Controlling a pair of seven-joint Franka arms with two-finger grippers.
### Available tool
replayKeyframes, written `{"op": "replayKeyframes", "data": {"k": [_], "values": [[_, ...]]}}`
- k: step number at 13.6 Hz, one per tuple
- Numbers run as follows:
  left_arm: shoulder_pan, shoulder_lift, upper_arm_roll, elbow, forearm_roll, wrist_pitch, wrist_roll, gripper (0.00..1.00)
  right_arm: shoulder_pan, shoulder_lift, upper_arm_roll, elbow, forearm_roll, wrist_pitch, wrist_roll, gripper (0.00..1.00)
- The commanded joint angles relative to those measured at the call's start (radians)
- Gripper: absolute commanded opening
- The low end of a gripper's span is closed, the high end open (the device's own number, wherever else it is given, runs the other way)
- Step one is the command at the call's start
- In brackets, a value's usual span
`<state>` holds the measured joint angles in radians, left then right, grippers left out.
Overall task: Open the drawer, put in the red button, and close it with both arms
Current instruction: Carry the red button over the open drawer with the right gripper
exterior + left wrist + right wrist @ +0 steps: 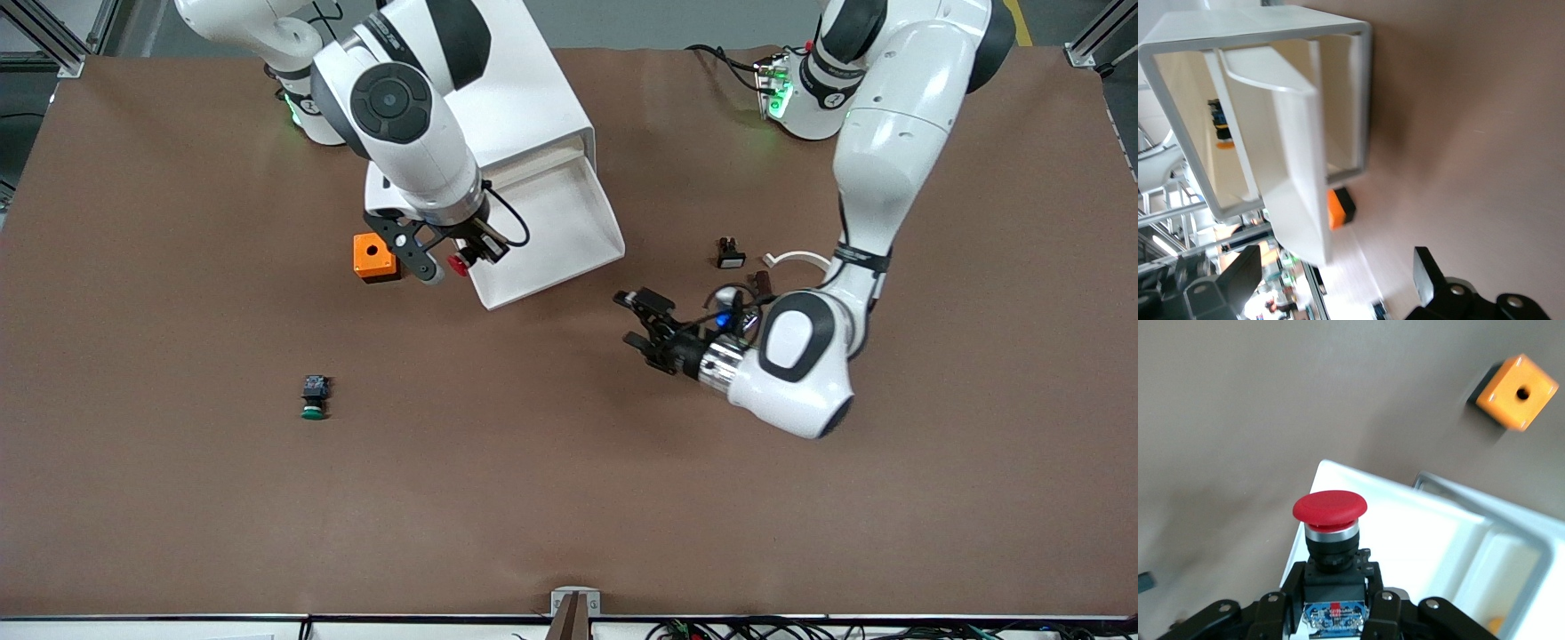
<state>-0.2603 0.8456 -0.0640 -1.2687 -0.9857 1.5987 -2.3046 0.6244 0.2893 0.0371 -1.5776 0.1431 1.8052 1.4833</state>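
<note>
The white drawer stands pulled out of its white cabinet. My right gripper is shut on the red button and holds it over the drawer's corner nearest the orange box. In the right wrist view the red button stands up from the right gripper, its black-and-blue body clamped between the fingers, with the drawer under it. My left gripper is open and holds nothing, well above the table beside the drawer's front. Its left wrist view shows the spread fingers and the drawer.
An orange box sits beside the drawer, toward the right arm's end. A green-capped button lies nearer the front camera. A small black-and-white part and a white curved piece lie by the left arm.
</note>
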Motion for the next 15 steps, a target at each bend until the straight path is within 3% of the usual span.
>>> {"op": "replayKeyframes", "data": {"k": [1,4,10,15], "values": [[0.041,-0.003,0.026,0.014,-0.007,-0.01,0.049,1.0,0.038,0.043,-0.009,0.021,0.05,0.04,0.075,0.1],[0.076,-0.031,0.067,0.02,-0.005,-0.014,0.143,1.0,0.076,0.065,-0.011,-0.005,0.049,0.097,0.144,0.01],[0.076,-0.046,0.124,0.063,-0.004,-0.014,0.266,1.0,0.089,0.091,-0.009,-0.062,0.05,0.098,0.155,0.04],[0.067,-0.083,0.171,0.075,-0.002,-0.011,0.356,1.0,0.115,0.094,-0.009,-0.111,0.052,0.175,0.158,0.05]]}}
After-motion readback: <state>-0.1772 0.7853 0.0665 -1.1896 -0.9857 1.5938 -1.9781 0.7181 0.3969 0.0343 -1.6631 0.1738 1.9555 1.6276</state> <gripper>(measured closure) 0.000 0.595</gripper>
